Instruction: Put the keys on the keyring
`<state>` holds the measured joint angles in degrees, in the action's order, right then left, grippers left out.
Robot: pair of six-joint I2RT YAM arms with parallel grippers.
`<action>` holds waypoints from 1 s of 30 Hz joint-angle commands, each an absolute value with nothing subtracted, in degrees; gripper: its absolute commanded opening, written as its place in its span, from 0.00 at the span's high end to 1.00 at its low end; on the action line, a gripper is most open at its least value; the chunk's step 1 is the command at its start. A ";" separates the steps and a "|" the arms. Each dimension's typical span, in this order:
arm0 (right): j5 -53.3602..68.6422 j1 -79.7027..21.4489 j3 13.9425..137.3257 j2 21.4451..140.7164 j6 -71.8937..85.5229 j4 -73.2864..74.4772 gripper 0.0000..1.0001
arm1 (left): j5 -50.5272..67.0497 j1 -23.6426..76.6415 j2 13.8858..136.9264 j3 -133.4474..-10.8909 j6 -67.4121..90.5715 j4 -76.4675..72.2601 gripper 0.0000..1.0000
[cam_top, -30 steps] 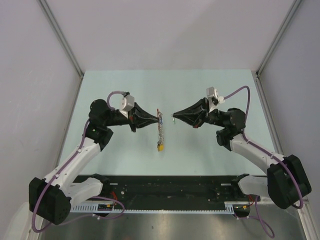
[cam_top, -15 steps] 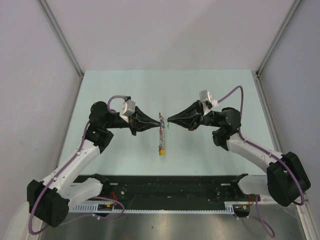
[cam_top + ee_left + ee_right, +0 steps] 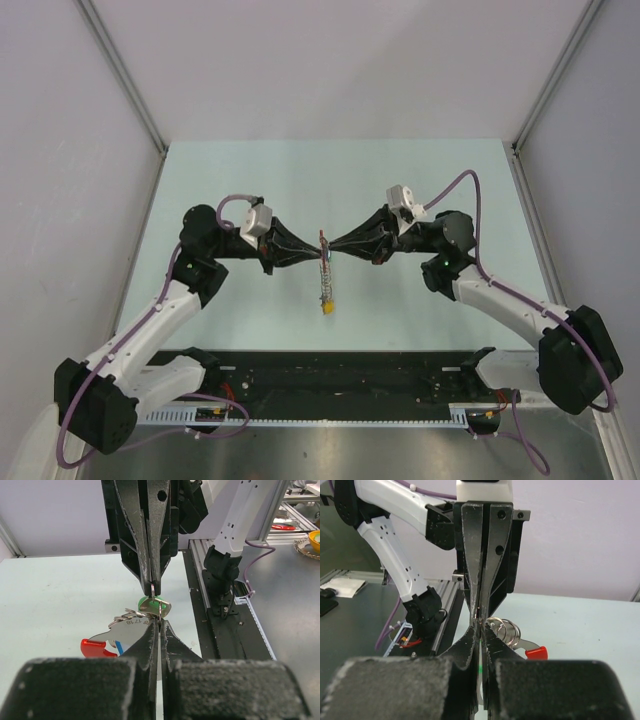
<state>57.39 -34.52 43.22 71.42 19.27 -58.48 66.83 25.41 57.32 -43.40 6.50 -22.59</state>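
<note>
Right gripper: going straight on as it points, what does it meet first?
Most likely the keyring, pinched by the left gripper, whose tips face the right gripper almost nose to nose. The gap between them is unclear.

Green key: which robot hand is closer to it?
Right. The right gripper holds the green key at its tips; the left gripper grips the keyring right beside it.

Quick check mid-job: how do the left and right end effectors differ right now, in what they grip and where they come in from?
The left end effector reaches in from the left and pinches the keyring, which dangles below it. The right end effector comes in from the right and seems to pinch the green key. Shared: both are shut, meeting tip to tip above the table.
</note>
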 commanded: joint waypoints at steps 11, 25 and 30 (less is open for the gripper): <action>58.01 -35.42 46.40 67.50 14.33 -53.62 1.00 | 68.91 25.84 56.60 -43.59 6.24 -25.40 1.00; 57.92 -36.47 46.93 67.41 12.31 -50.98 1.00 | 68.64 25.84 56.60 -43.59 6.24 -25.14 1.00; 57.57 -36.56 47.11 67.32 11.17 -49.49 1.00 | 68.64 25.93 56.51 -43.59 6.24 -25.14 1.00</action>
<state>57.91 -36.14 44.51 68.55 12.93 -50.04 67.26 25.52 57.32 -43.16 6.50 -22.87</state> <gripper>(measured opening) 0.009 0.009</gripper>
